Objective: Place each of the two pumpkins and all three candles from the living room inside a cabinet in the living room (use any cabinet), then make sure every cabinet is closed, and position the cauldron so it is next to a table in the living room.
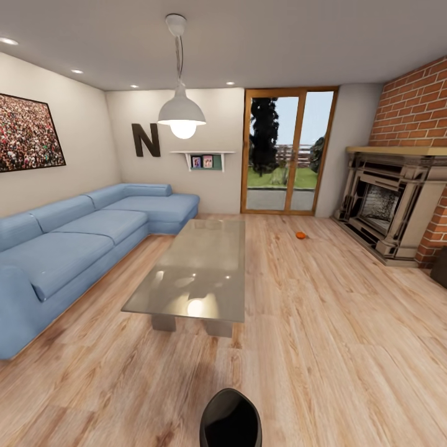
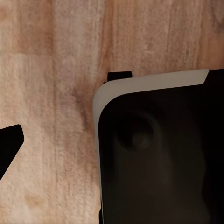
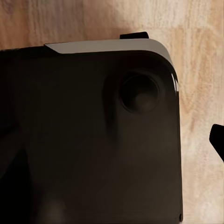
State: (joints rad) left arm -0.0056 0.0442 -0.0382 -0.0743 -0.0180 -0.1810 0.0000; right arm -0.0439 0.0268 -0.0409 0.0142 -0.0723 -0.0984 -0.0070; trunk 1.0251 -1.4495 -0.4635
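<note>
Living room, head view. One small orange pumpkin (image 1: pixel 300 234) is seen on the pale wood-plank floor (image 1: pixel 323 347), between the low glossy grey coffee table (image 1: pixel 195 273) and the stone-framed fireplace (image 1: pixel 388 208); its round form is too small for stem direction to be judged. A blue corner sofa (image 1: pixel 81 239) flanks the coffee table. In the wrist views, the robot's dark rounded base (image 2: pixel 158 154) is shown over planks; the state of either claw cannot be told.

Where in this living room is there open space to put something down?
The glass coffee table top looks bare. Wide wooden floor lies open between the table and the fireplace, apart from one pumpkin near the glass door. The strip between the blue sofa and table is narrower.
</note>
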